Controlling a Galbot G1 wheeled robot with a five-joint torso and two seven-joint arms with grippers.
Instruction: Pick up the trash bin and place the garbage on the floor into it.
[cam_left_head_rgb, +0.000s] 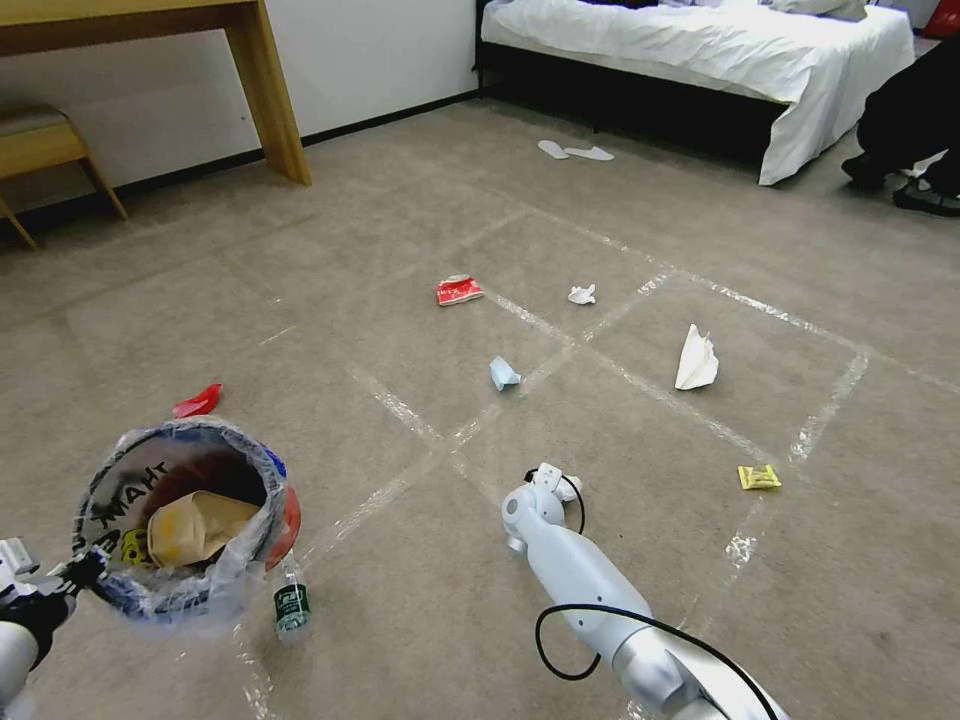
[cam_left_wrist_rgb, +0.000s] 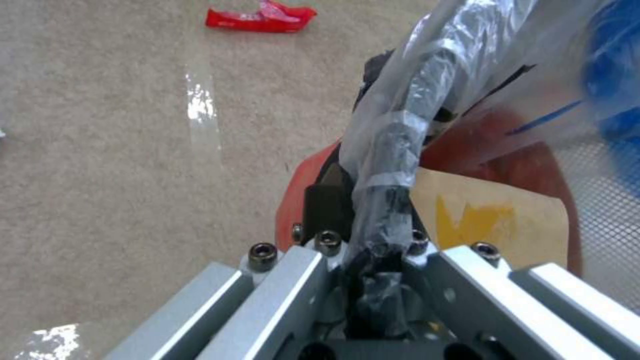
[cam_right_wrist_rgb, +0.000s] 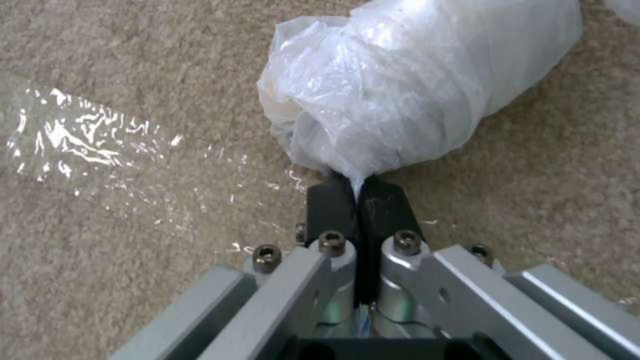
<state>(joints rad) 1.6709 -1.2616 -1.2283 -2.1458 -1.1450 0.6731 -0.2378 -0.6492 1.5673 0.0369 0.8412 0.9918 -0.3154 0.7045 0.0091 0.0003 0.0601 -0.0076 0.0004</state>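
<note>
Fingers of the left gripper (cam_left_wrist_rgb: 363, 220) pinch the trash bin (cam_left_head_rgb: 185, 520) rim, holding it tilted. Right gripper (cam_right_wrist_rgb: 357, 192), reaching low to the floor (cam_left_head_rgb: 400, 260), has its fingers pressed together on a white plastic wad (cam_right_wrist_rgb: 413, 85); its far end is cut off.

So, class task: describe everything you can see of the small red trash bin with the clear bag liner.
The trash bin is small, round and red, lined with a crinkled clear plastic bag printed with black letters, folded over its rim. It hangs tilted above the floor, mouth toward the camera, the left gripper shut on its wrapped rim. A crumpled brown paper bag lies inside. A plastic bottle lies on the carpet just beside it.
</note>
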